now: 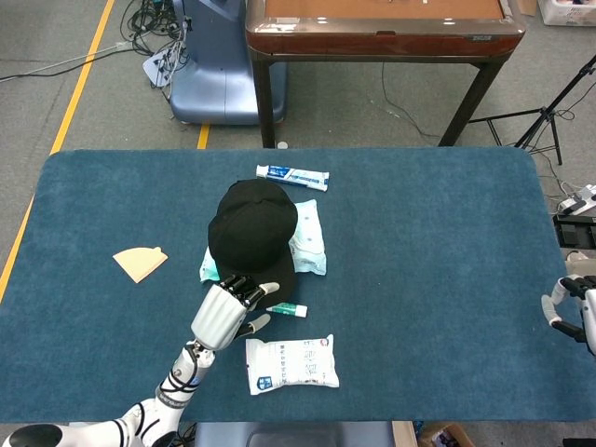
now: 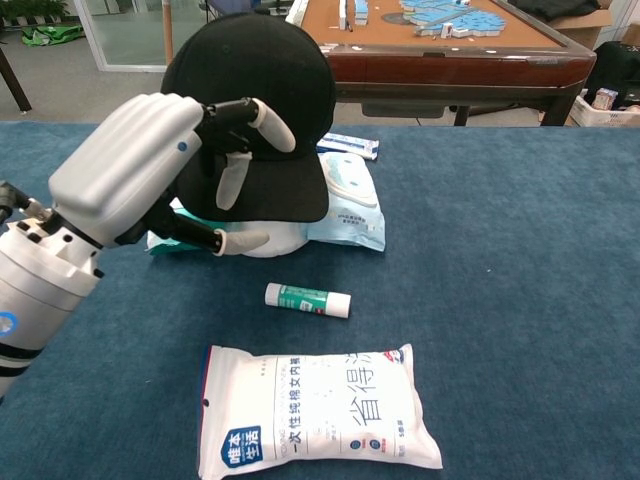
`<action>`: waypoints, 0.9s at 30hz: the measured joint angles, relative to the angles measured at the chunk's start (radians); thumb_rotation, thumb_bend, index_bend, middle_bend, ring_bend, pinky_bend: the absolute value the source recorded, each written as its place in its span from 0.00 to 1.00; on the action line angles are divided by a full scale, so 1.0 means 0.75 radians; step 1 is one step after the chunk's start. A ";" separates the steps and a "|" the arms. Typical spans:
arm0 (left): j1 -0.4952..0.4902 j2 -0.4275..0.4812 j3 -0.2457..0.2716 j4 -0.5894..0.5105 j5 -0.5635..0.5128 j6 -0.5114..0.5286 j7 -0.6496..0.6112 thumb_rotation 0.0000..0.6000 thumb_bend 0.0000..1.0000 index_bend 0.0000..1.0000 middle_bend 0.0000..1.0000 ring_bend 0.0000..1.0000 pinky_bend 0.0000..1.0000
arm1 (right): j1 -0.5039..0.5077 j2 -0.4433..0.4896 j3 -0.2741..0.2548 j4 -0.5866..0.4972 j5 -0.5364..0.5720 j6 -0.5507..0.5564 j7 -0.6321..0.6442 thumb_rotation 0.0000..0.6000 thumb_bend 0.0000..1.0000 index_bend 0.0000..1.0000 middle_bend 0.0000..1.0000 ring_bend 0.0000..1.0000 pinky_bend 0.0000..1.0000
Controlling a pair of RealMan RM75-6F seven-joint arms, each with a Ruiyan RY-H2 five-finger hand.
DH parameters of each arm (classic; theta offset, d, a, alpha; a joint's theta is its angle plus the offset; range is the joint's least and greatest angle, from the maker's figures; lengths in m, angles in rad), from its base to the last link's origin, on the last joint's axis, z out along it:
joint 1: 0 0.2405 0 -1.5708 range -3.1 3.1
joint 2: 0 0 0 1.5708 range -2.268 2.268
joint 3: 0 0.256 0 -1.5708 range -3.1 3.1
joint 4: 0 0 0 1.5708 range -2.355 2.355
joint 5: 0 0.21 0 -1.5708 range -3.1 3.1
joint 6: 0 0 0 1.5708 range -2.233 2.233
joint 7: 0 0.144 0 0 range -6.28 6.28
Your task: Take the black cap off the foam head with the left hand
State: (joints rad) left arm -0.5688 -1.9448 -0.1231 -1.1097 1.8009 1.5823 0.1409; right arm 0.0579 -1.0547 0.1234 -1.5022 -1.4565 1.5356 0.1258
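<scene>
Left hand [image 2: 150, 165] up at the brim, fingers [image 2: 262, 117] curled over the brim's top and thumb underneath, spread, not yet clamped. Black cap [image 2: 258, 95] directly ahead of and touching the fingertips, sitting on the white foam head [image 2: 272, 238], brim pointing back toward the hand, long axis crown-to-brim. Soft matte fabric, domed crown, stiff curved brim. Glue stick [image 2: 307, 298] and glossy tissue pack [image 2: 315, 408] just nearer. Right hand [image 1: 570, 307] far off at counter [image 1: 438, 242] edge, fingers curled, empty.
</scene>
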 measured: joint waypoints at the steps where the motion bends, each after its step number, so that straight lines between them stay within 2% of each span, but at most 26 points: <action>1: -0.002 -0.003 0.000 0.009 0.002 0.004 0.001 1.00 0.00 0.35 0.74 0.48 0.51 | -0.001 0.000 0.000 0.001 0.001 0.001 0.002 1.00 0.44 0.75 0.60 0.51 0.56; 17: -0.034 -0.057 -0.006 0.169 0.003 0.062 -0.026 1.00 0.00 0.35 0.72 0.47 0.50 | -0.010 -0.005 0.002 0.022 0.008 0.003 0.028 1.00 0.44 0.75 0.60 0.51 0.56; 27: -0.073 -0.093 -0.049 0.255 -0.022 0.118 -0.120 1.00 0.00 0.35 0.72 0.47 0.50 | -0.014 -0.009 0.003 0.035 0.011 0.001 0.048 1.00 0.44 0.75 0.60 0.51 0.56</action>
State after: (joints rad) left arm -0.6235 -2.0146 -0.1600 -0.9185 1.7848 1.6704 0.0511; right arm 0.0474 -1.0614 0.1258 -1.4756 -1.4480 1.5361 0.1621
